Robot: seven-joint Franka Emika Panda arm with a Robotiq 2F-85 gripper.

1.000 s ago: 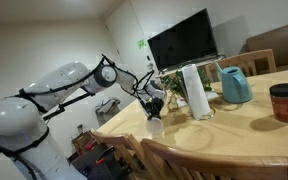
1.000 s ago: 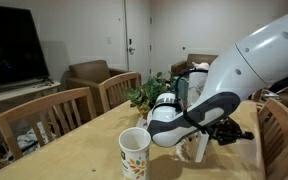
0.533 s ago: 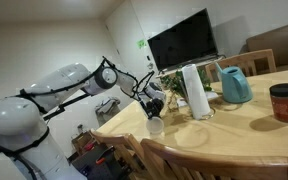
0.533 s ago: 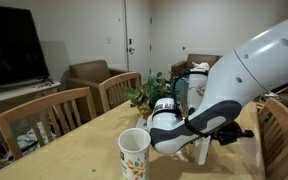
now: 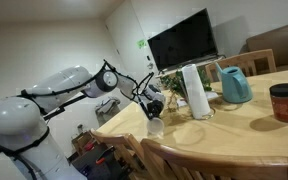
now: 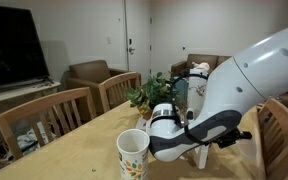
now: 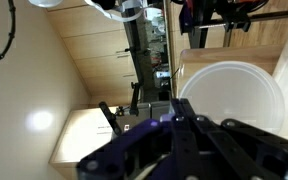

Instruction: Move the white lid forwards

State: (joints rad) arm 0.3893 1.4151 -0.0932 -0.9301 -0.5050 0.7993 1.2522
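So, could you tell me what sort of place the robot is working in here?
Most likely a home living and dining room: there is a flat-screen TV by the wall, a brown armchair near a door, and a wooden dining table with wooden chairs around it.

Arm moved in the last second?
Yes. In an exterior view the arm has sunk lower and rightward, baring more wall right of the door.

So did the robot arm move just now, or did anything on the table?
The white robot arm dipped a little lower while its hand stayed at about the same height. Nothing looks grabbed or let go. The patterned paper cup, tall white cylinder and teal pitcher stayed put.
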